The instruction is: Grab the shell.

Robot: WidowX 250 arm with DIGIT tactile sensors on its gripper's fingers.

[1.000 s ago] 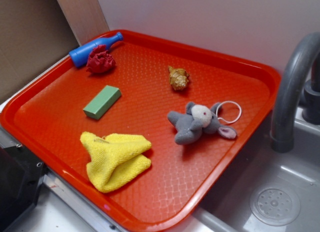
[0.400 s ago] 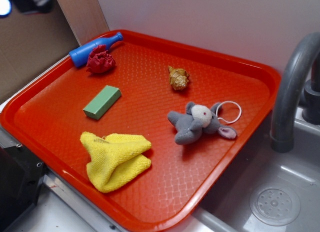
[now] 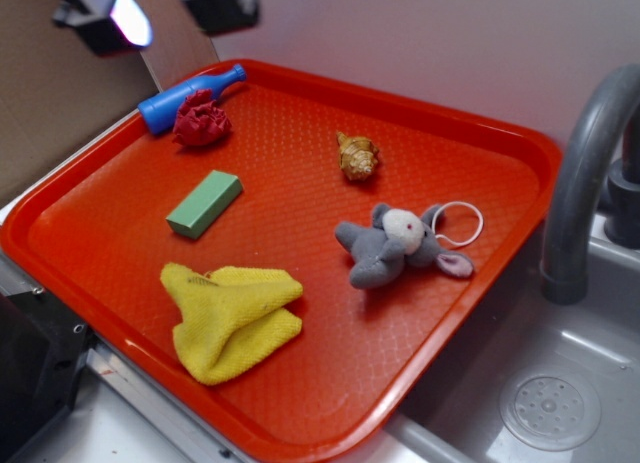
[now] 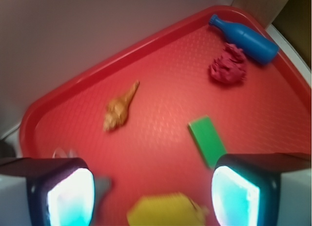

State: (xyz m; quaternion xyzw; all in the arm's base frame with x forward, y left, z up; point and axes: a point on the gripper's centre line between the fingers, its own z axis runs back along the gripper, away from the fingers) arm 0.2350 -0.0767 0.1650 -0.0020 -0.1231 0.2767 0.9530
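Red tray (image 3: 480, 123) holding six loose items, seen from outside and from the wrist. The shell (image 3: 357, 157) lies on its side in the far half of the tray, untouched, its pointed tip toward the far rim; in the wrist view the shell (image 4: 120, 109) is blurred but clearly stands alone on the textured floor. The hand (image 4: 153, 196) hovers high above the tray's far-left corner, released, its two pads (image 4: 70, 197) spread wide with nothing between them; in the exterior view only its blurred underside (image 3: 155, 13) enters at the top edge.

Probable hazards:
- The grey plush mouse (image 3: 395, 246) with its white loop lies near the shell, on the side toward the sink; a descent off to that side could snag the plush instead.
- The shell looks glossy, ridged and tapered, so pads closing across the narrow tip would likely squeeze it out sideways. Closing across the broad body seems safer.
- The red cloth ball (image 3: 201, 119), blue bottle (image 3: 190, 94), green block (image 3: 205, 204) and yellow cloth (image 3: 235, 318) lie well apart from the shell and should pose little risk.
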